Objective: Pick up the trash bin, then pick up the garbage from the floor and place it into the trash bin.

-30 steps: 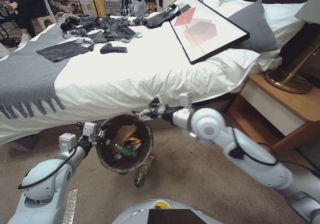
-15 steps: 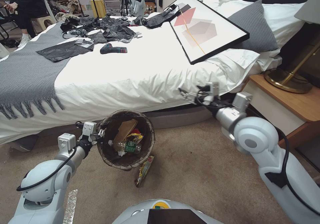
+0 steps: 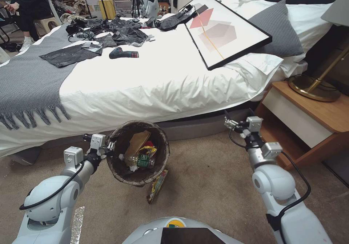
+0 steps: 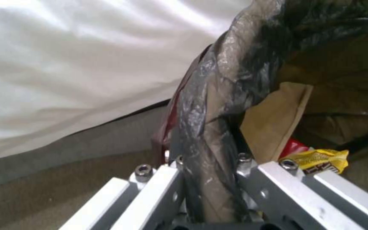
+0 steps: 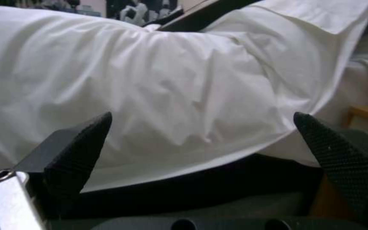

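Note:
My left gripper (image 3: 109,144) is shut on the rim of the trash bin (image 3: 160,153), holding it tilted above the floor (image 3: 211,186) in front of the bed. The left wrist view shows the bag-covered rim (image 4: 209,134) clamped between the jaws. Inside the bin lies garbage (image 3: 140,153): a brown paper bag (image 4: 273,121), a yellow packet (image 4: 320,158), something red and a green-labelled bottle. One more flat wrapper (image 3: 157,186) lies on the carpet just below the bin. My right gripper (image 3: 229,121) stands open and empty near the bed's lower edge, its fingertips (image 5: 86,140) wide apart.
The bed (image 3: 152,80) with white duvet, a framed picture (image 3: 225,29), black bags and a grey throw fills the space ahead. A wooden nightstand (image 3: 309,120) with a brass lamp base stands at the right. A tape strip (image 3: 77,222) lies on the carpet at lower left.
My right arm has swung from over the bin's rim away to the right and pulled back, ending by the nightstand. The left gripper and the bin have barely moved.

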Controlling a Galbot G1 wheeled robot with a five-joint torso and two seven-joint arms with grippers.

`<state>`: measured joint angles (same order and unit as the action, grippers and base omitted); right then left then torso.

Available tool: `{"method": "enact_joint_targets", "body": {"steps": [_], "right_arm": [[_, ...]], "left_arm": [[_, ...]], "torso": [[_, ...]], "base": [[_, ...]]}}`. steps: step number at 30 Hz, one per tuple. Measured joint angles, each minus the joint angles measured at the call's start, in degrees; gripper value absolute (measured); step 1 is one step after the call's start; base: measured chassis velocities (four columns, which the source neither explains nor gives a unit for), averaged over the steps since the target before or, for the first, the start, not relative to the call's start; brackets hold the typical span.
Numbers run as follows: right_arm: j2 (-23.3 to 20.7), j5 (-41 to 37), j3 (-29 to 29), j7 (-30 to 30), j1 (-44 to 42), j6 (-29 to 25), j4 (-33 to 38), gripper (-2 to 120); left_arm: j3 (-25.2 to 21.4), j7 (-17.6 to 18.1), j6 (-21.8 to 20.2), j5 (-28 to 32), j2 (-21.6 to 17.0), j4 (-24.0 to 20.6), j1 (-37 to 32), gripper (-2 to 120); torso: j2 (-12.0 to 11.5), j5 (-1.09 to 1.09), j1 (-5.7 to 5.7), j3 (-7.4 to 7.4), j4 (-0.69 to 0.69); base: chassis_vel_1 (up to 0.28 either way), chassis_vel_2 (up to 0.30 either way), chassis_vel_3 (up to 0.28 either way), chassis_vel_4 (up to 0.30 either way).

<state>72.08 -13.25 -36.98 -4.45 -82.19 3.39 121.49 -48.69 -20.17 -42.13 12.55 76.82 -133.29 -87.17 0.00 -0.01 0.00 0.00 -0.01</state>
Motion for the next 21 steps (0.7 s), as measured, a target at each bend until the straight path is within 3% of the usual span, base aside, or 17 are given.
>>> {"method": "enact_joint_targets", "body": {"steps": [6,14,21], "right_arm": [[2.9,7.2,-0.8,-0.9,-1.5,-5.8,-2.0,100],[3.0,7.0,-0.3,-1.9,-0.9,-5.5,-2.2,100],[2.5,6.6,-0.1,-1.8,0.0,-5.0,-2.7,100]], "left_arm": [[0.3,0.6,0.0,0.0,0.8,0.1,-0.3,0],[0.4,1.7,0.0,1.2,1.3,-0.1,-0.8,0],[0.2,0.4,0.0,0.6,1.0,0.0,-0.5,0]], "torso": [[0.0,0.0,0.0,0.0,0.01],[0.0,0.0,0.0,0.0,0.02],[0.0,0.0,0.0,0.0,0.01]], "base": [[0.0,0.0,0.0,0.0],[0.0,0.0,0.0,0.0],[0.0,0.0,0.0,0.0]]}}
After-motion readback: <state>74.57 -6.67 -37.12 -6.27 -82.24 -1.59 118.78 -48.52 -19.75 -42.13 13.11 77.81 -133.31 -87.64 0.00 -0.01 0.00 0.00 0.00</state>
